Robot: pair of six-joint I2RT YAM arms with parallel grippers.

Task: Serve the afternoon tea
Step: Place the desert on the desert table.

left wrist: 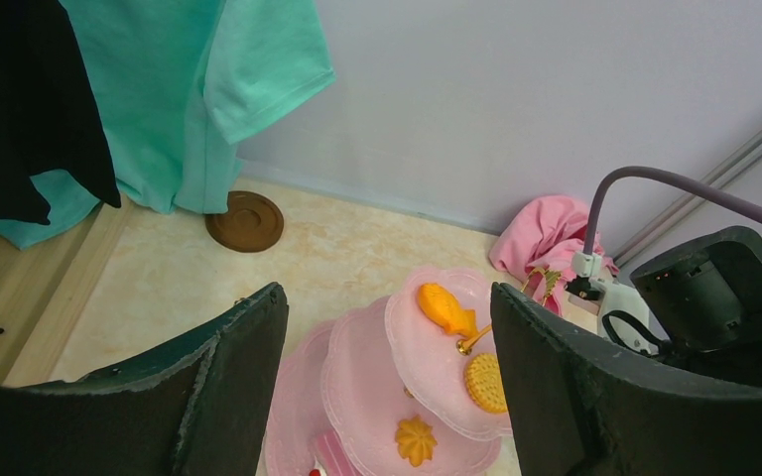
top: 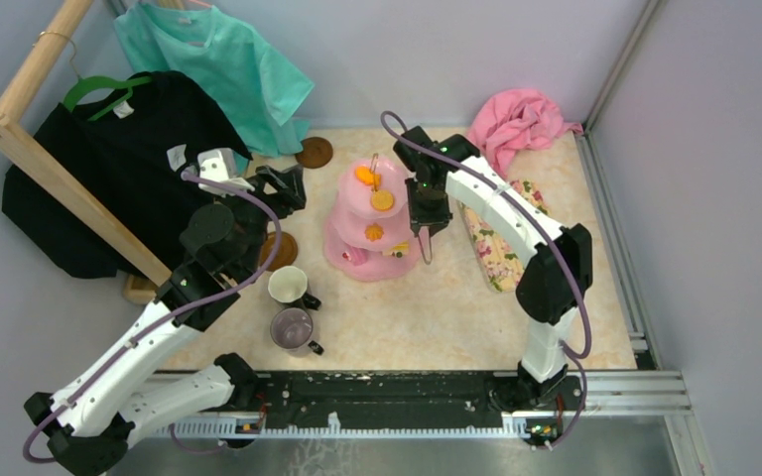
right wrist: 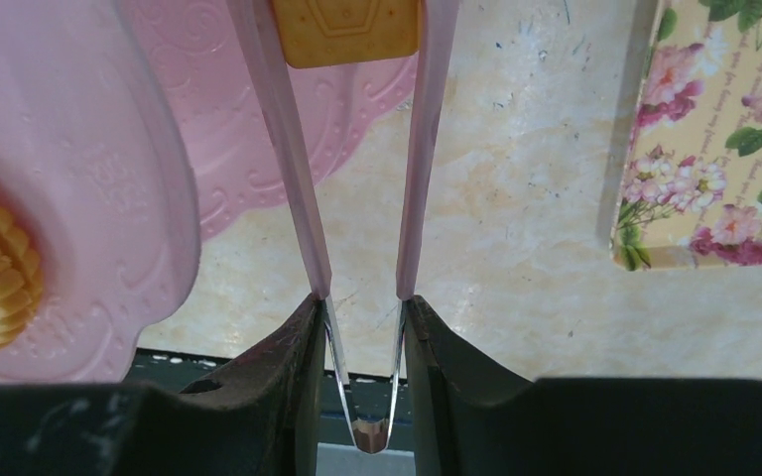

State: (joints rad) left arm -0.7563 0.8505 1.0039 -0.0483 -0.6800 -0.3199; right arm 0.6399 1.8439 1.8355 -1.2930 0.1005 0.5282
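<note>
On the beige table, the pink three-tier cake stand carries orange snacks; the right gripper squeezes shiny metal tongs, and the left gripper stands open.

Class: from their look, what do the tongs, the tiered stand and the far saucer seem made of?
Tongs: probably polished metal, mirror-like bend. Stand: likely moulded plastic, glossy pink, embossed scrolls. Far saucer: matt brown, wood or plastic, unclear.
</note>
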